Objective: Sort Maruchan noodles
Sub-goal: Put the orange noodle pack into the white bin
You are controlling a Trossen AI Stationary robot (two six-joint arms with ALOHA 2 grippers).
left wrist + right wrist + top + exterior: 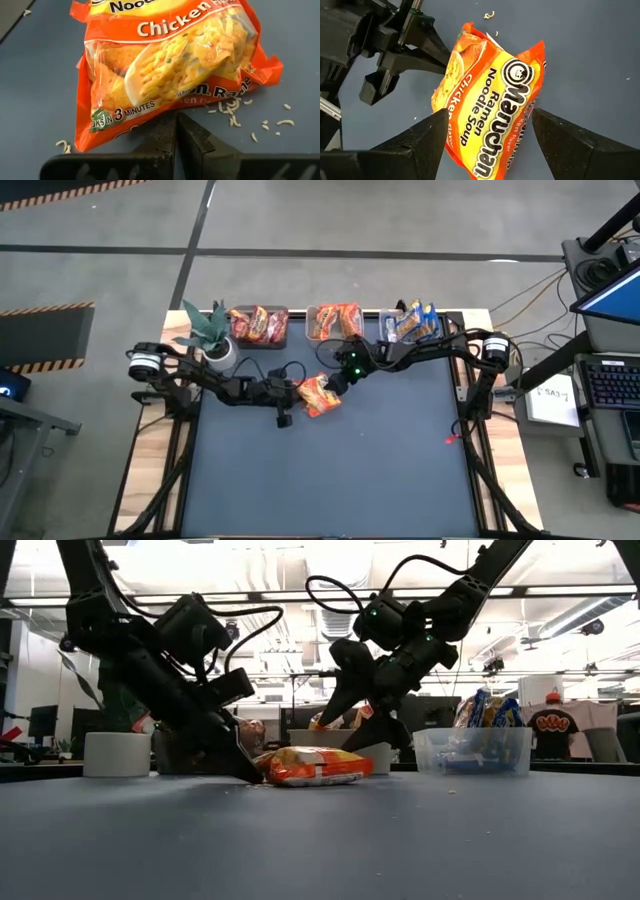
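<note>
from above, one orange noodle packet (319, 394) lay on the dark table (330, 470), mid-way back, with the left gripper (291, 402) at its left edge and the right gripper (334, 383) over its far right corner. three bins (262, 326) along the back edge held more packets (orange, dark red, blue-and-yellow).

low down, the packet (312, 766) sat flat on the table, left gripper (245, 770) touching its end.

left wrist: fingers (161, 140) pressed fully together, tips against the packet (170, 65), holding nothing; noodle crumbs (270, 127) scattered beside it.

right wrist: fingers (427, 137) spread wide either side of the packet (490, 110), not gripping it.
</note>
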